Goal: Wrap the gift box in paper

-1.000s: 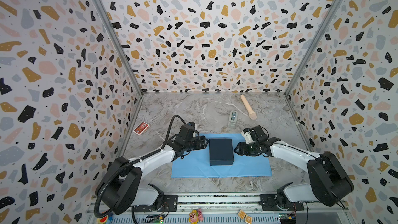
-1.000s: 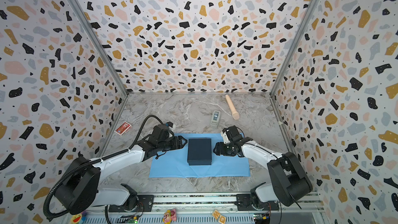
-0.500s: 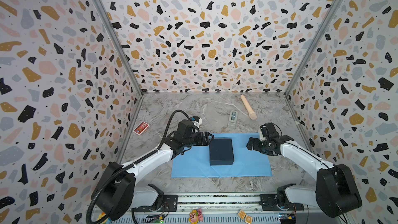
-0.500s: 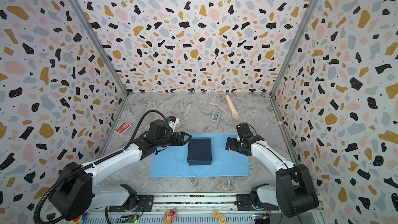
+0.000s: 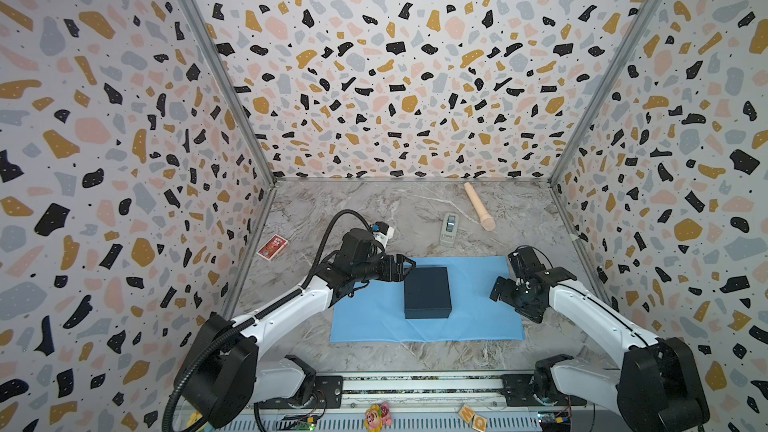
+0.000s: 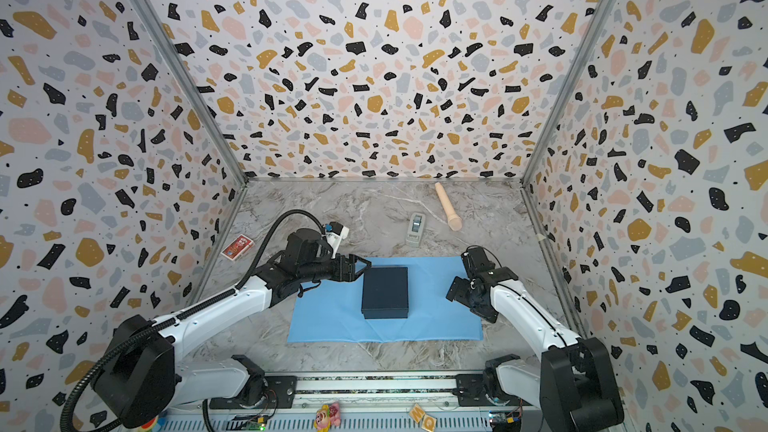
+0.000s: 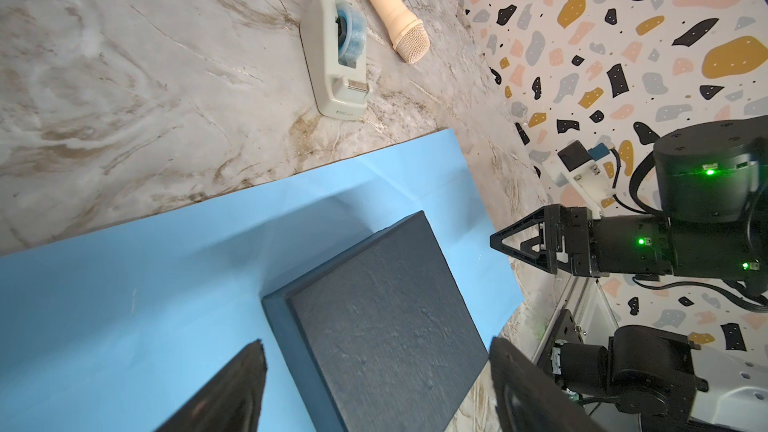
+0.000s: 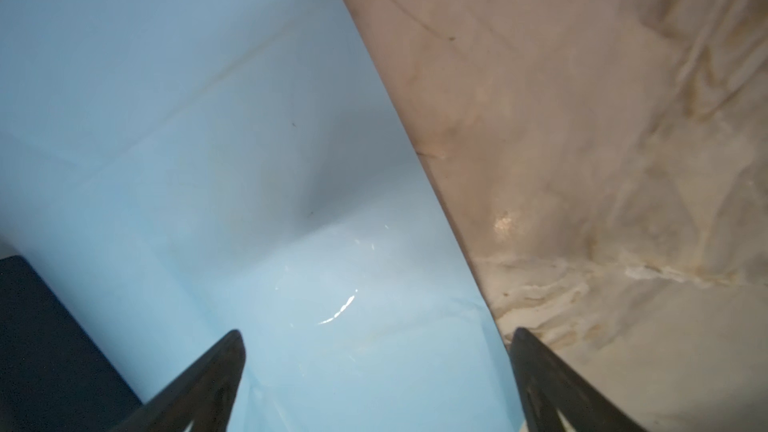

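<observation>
My left hand (image 5: 406,271) is spread wide and empty at the back left corner of the dark navy, flat-topped matte cardboard gift box (image 5: 427,292); I cannot tell whether it touches the lid. The box sits near the middle of the large thin sky-blue sheet of paper (image 5: 365,317), which lies flat on the marbled grey tabletop (image 5: 374,209). My right hand (image 5: 505,275) is fully open too and holds nothing. In its wrist view one of its fingers (image 8: 199,384) is over the paper and the other over bare tabletop, so it straddles the sheet's right edge.

I judge the first fold is mine to start, bringing that right edge up and over the box. Thin paper lying flat will be hard to pinch, so I should come down low, nudge the edge toward the box until it buckles, then close on the raised lip. My left hand should press the lid down so the box does not slide, and I should keep the fold square to the box's side
</observation>
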Motion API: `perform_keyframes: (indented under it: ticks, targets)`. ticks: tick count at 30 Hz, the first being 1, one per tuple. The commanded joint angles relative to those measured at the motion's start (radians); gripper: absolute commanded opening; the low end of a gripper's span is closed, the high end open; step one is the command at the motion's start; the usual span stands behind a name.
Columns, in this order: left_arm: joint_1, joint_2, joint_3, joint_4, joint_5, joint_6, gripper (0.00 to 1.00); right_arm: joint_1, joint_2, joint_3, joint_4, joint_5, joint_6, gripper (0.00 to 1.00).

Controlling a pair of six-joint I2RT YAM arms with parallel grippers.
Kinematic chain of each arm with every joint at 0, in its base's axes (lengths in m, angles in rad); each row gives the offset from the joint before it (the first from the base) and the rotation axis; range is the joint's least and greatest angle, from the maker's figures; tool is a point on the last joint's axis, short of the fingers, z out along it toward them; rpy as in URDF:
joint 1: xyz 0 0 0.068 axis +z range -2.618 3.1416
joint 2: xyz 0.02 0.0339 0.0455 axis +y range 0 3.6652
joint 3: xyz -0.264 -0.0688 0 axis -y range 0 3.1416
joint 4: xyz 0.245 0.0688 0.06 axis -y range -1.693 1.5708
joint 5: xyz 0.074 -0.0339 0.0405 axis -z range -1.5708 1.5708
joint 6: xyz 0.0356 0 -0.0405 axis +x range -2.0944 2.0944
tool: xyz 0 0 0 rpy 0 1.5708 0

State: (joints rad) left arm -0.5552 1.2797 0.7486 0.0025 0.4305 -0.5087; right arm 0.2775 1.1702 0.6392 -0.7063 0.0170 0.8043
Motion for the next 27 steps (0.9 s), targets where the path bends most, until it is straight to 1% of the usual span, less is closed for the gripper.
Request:
perform_keyframes:
  ticks: [1,5,9,16,18,21,27]
  targets:
    - [0.006,0.002,-0.002,0.036,0.027,0.000,0.84,0.002,-0.005,-0.039,-0.056,-0.027,0.031,0.99]
    - [0.006,0.010,0.005,0.036,0.030,-0.005,0.83,-0.010,-0.019,-0.076,-0.073,-0.074,0.033,0.99]
    - [0.006,0.015,0.008,0.034,0.019,-0.005,0.83,-0.056,-0.030,-0.100,-0.074,-0.111,0.006,0.99]
    - [0.007,0.031,0.012,0.034,0.015,-0.011,0.83,-0.069,-0.025,-0.117,0.010,-0.235,-0.041,1.00]
    - [0.006,0.035,0.012,0.034,0.015,-0.013,0.83,-0.070,-0.054,-0.129,0.044,-0.273,-0.047,0.99]
    - [0.006,0.039,0.011,0.039,0.016,-0.020,0.82,-0.072,-0.105,-0.149,0.089,-0.329,-0.045,0.94]
    - [0.005,0.040,0.011,0.047,0.016,-0.028,0.82,-0.072,-0.199,-0.152,0.166,-0.342,-0.090,0.88]
